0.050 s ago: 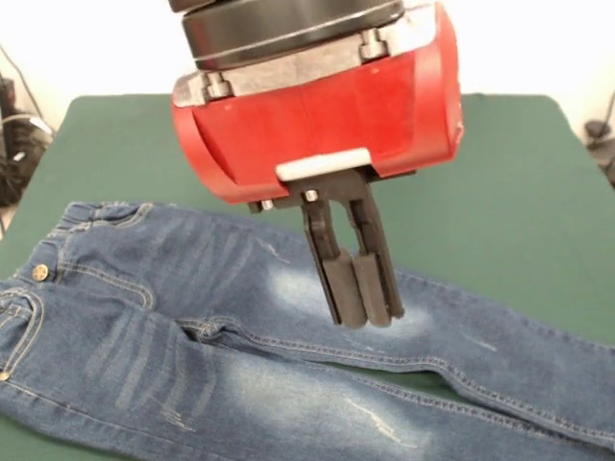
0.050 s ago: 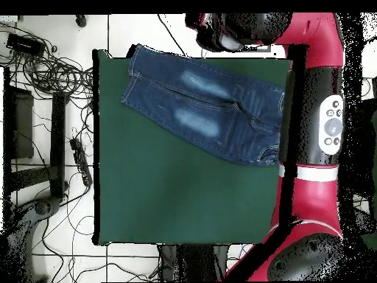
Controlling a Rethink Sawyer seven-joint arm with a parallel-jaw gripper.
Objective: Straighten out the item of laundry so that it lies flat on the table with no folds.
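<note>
Claw (image 1: 368, 315) pressed together, empty, hanging well above the upper leg of the jeans (image 1: 240, 336). Jeans spread beneath and to both sides of it on the table (image 1: 519, 192), legs out, no folds apparent. By the look, mostly done; only slight creases left.
</note>
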